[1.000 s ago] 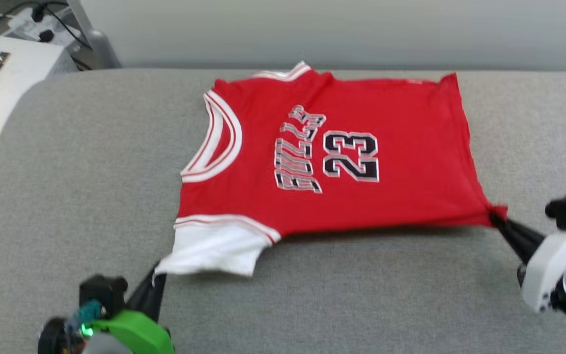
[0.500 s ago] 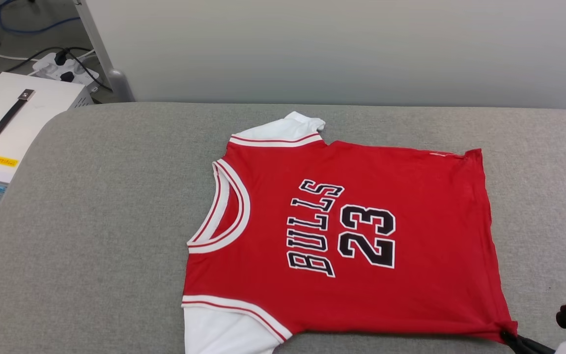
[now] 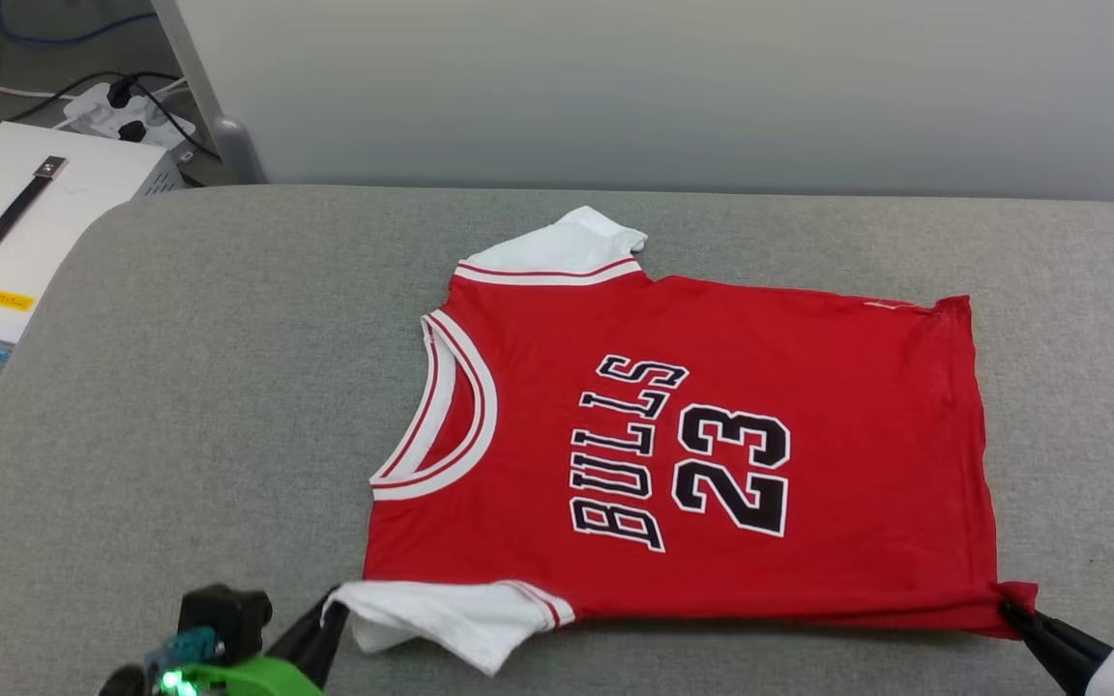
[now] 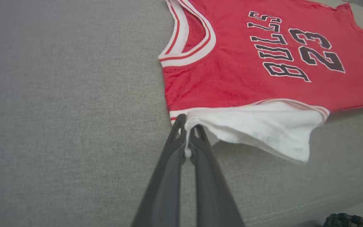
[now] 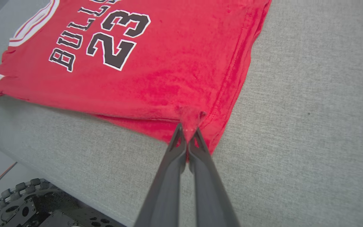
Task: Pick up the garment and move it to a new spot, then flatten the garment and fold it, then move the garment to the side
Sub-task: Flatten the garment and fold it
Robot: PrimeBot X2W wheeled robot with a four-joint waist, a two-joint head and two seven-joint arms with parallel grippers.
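Garment [image 3: 712, 435] spread print-up on grey padded surface [image 3: 180, 387], pinched at both near corners.
Near left: left gripper [image 3: 333, 607] clamped tight on the edge of the near white sleeve [image 3: 451, 619], a tuft of white cloth squeezed between the dark fingers [image 4: 169, 176], sleeve rumpled and throwing a shadow on the padding. Near right: right gripper [image 3: 1013, 611] closed on the near hem corner, red cloth bunched at the tips. Red body lying flat across the middle and right of the padding, striped collar [image 3: 451, 416] pointing left, hem to the right, black lettering and number facing up. Far sleeve [image 3: 557, 251] flat near the far edge. Far left, off the padding: white box [image 3: 54, 222] with black handle, beside a power strip [image 3: 122, 106] on the floor.
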